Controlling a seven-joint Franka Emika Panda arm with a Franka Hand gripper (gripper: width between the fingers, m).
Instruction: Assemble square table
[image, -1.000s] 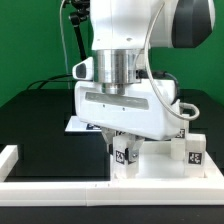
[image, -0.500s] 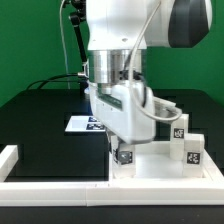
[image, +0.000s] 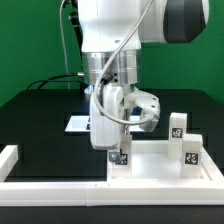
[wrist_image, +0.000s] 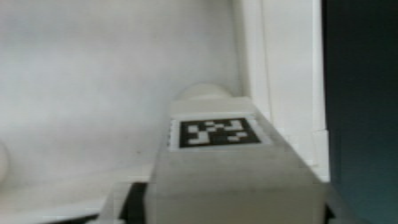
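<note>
White plastic everywhere, so I'm counting from the exterior view. One square table slab (image: 155, 168) sits at the front of the black table (image: 40, 125), hard against the long white border rail (image: 60, 184) that runs along the front edge.

Three leg blocks are visible:
- One leg block in the gripper (image: 119, 155), tag facing the camera, over the slab's corner on the exterior view's left.
- A second leg block (image: 177, 126) stands upright further back on the exterior view's right.
- A third leg block (image: 192, 152) stands upright just in front of the second.

I can't find a fourth; the arm blocks much of the slab behind it.

There is one marker board (image: 76, 123), mostly hidden behind the wrist, with only a corner showing.

The gripper (image: 119, 148) itself is hard to read from the exterior view because the fingertips merge with the block. The wrist view is blurry, but it shows the held block's tagged face (wrist_image: 217, 133) dead centre, with dark finger pads (wrist_image: 128, 200) flanking it low down. I read that as fingers clamped on the leg block.

I can't tell whether its lower end touches the slab. The slab's raised rim (wrist_image: 285, 80) runs right beside the block in the wrist view, with black table past it.
</note>
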